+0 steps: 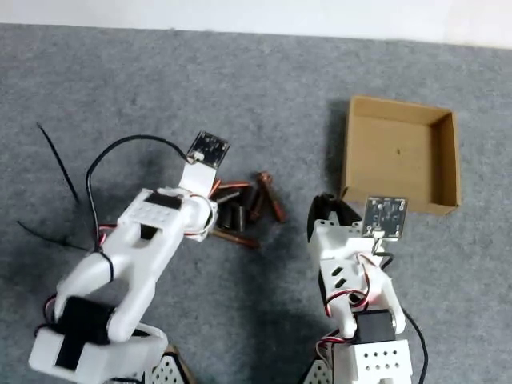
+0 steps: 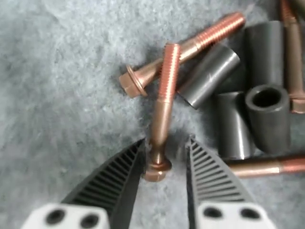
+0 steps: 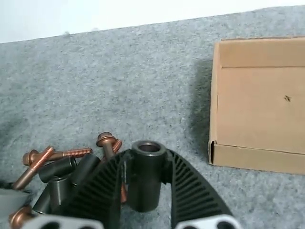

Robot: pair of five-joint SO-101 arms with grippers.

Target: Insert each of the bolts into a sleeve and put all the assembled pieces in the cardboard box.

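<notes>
Copper bolts (image 1: 270, 197) and dark sleeves (image 1: 233, 216) lie in a pile on the grey mat. My left gripper (image 2: 166, 140) is down at the pile's near-left side, open, its fingers on either side of the head end of one bolt (image 2: 162, 109). That bolt's threaded end rests across another bolt (image 2: 190, 45). Several sleeves (image 2: 268, 117) lie right beside them. My right gripper (image 3: 146, 157) is shut on a dark sleeve (image 3: 145, 183), held upright with its open bore facing up, between the pile and the cardboard box (image 1: 404, 152).
The cardboard box (image 3: 259, 109) stands open with nothing visible inside, at the back right, just beyond the right arm (image 1: 352, 272). Black cables (image 1: 88, 184) trail over the mat left of the left arm. Bare mat stretches behind the pile.
</notes>
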